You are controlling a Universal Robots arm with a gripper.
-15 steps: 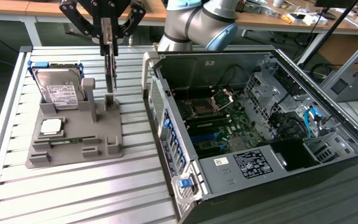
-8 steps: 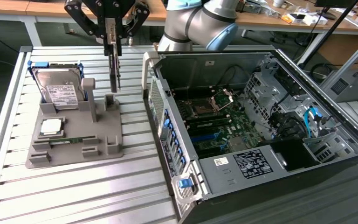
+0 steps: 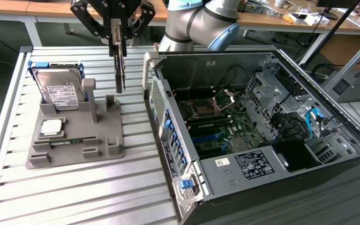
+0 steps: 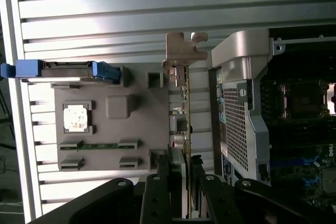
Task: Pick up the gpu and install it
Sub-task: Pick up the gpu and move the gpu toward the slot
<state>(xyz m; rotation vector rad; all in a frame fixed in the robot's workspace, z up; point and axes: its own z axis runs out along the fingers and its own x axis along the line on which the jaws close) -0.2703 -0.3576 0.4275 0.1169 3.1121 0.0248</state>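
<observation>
The hand [image 3: 118, 37] is clamped on the gpu [image 3: 120, 70], which hangs upright and edge-on, held well above the tabletop, over the gap between the grey fixture [image 3: 73, 150] and the computer case. In the wrist view the fingers [image 4: 157, 198] bear on either face of the card, and the silver bracket [image 4: 185, 45] sits at the end farthest from the grip. Hazards, as a judgement: the grip takes only one end of a long, thin card, so any sideways contact would probably lever it askew or let it slip. The nearest obstructions are the fixture's slot post [image 3: 111, 101] to the left of the card, the taller upright [image 3: 89, 93] just beside it, and the raised rim of the computer case [image 3: 150, 65] on the exterior view's right. Catching the bracket on that rim could twist the card. The hard drive [image 3: 58, 86] stands near on the opposite side. Open room lies above the card and over the case opening. Around the motherboard [image 3: 224, 126], cables [image 3: 311, 122] and a drive cage [image 3: 264, 86] narrow the clearance.
</observation>
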